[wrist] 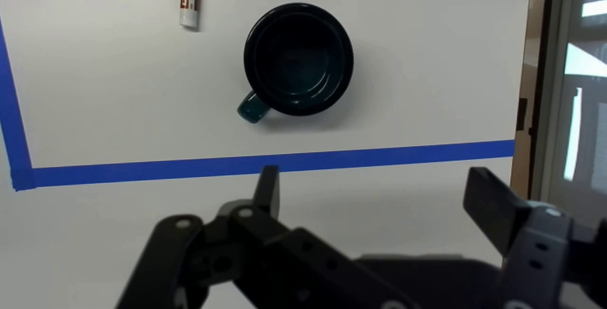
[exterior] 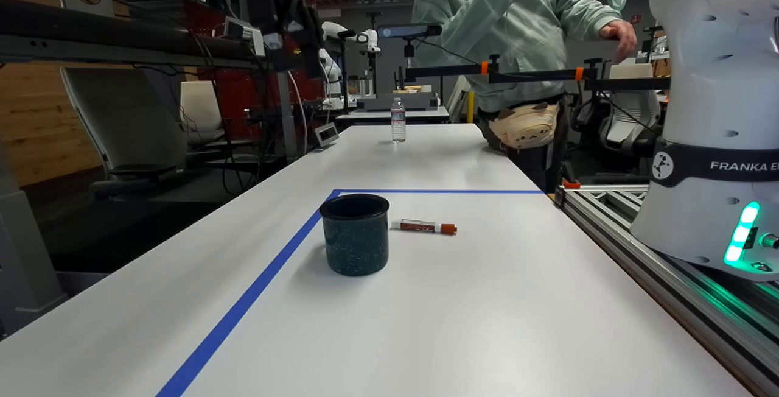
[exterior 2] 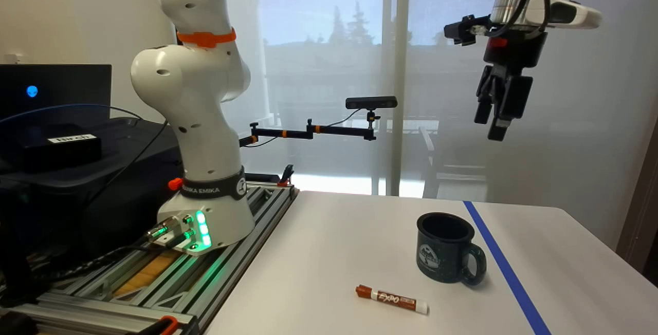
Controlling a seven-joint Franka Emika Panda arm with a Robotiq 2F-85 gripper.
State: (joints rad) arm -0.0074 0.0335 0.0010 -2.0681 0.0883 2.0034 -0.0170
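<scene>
The white table (exterior: pixel 462 324) stretches from near to far in an exterior view, the base of my arm (exterior: pixel 700 214) beside its right edge; a strip of blue tape (wrist: pixel 303 160) crosses the wrist view from left to right and turns a corner at the left. My gripper (wrist: pixel 374 181) hangs high over the table; its fingers (wrist: pixel 270 190) stand wide apart on the near side of that tape in the wrist view, with nothing between them and nothing touched. Nearest to me is a dark green mug (exterior 2: pixel 444 253), upright on the table, on the far side of the tape in the wrist view and apart from it; its handle (wrist: pixel 253 108) points near and left there. I judge the mug stiff, with some weight for its size; its glossy surface looks slippery, and a hard knock might chip it; the surest hold seems to me the rim (wrist: pixel 250 58), one finger inside and one outside, away from the handle; whether I could span the whole body I cannot tell. Smallest is a marker (exterior 2: pixel 391 299) with a brown cap, lying near and left of the mug in an exterior view, the two apart; it looks light and apt to roll.
</scene>
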